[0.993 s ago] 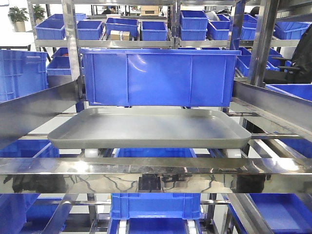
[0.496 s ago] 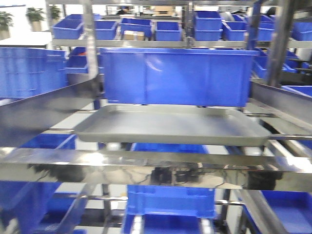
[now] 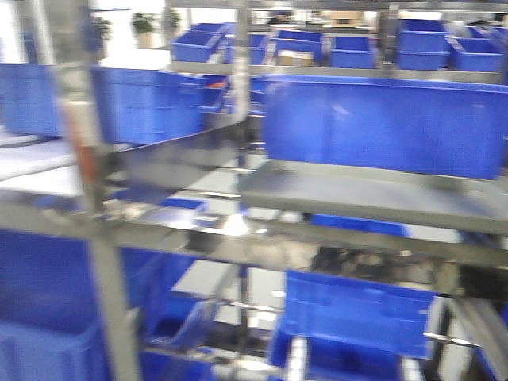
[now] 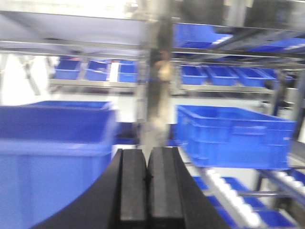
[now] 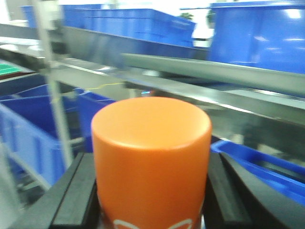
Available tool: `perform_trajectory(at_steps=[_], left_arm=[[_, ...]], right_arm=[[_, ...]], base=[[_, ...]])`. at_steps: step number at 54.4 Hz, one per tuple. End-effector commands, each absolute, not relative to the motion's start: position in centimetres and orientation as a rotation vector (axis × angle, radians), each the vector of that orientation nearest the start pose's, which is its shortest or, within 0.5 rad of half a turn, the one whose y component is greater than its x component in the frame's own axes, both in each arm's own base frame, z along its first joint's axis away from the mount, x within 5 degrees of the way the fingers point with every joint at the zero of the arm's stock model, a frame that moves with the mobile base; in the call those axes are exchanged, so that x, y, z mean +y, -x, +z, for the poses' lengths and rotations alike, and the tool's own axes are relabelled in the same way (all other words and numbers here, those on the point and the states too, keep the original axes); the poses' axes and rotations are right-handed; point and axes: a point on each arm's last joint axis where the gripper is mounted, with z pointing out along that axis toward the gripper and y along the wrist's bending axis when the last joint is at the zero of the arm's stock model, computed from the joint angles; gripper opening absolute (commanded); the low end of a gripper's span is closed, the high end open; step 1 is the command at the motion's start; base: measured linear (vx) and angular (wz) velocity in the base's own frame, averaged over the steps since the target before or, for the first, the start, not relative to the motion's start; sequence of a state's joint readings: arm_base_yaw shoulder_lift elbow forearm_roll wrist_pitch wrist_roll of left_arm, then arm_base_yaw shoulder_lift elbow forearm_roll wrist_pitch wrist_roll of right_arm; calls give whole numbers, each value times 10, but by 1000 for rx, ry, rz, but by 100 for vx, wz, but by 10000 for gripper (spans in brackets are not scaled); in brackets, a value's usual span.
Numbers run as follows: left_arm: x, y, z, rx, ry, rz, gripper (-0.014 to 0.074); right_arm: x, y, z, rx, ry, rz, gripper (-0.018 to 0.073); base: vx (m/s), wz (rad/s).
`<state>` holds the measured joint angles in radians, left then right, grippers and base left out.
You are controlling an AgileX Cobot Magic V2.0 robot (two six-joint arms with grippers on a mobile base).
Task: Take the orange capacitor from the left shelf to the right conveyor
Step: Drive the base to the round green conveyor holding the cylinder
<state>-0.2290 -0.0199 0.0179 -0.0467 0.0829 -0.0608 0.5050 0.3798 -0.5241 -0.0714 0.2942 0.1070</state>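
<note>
orange capacitor (image 5: 151, 157) sat upright, clamped in my right gripper (image 5: 151, 198), base and print cut off at frame bottom | my left gripper (image 4: 147, 188) pressed closed, nothing in it | left shelf (image 3: 262, 238) motion-blurred, details unreadable

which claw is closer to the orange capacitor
Right. The right claw is clamped around the orange capacitor; the left claw is shut and empty, facing blue bins.

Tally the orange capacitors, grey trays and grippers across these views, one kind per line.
Orange capacitor: 1
Grey tray: 1
Grippers: 2 (left gripper, right gripper)
Total: 4
</note>
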Motion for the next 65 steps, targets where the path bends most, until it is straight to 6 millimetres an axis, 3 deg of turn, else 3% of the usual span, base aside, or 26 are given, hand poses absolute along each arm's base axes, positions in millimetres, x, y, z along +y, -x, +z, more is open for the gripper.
perform_trajectory(at_steps=[1,65], left_arm=[[-12,-52,218,1452,-86,-290,-6],[-12,-52,218,1452,-86,-290,-6]], right_arm=[[37,-71,355,1488,347,408,-8],[37,-71,355,1488,347,408,-8]], base=[[-12,47],[-10,52]])
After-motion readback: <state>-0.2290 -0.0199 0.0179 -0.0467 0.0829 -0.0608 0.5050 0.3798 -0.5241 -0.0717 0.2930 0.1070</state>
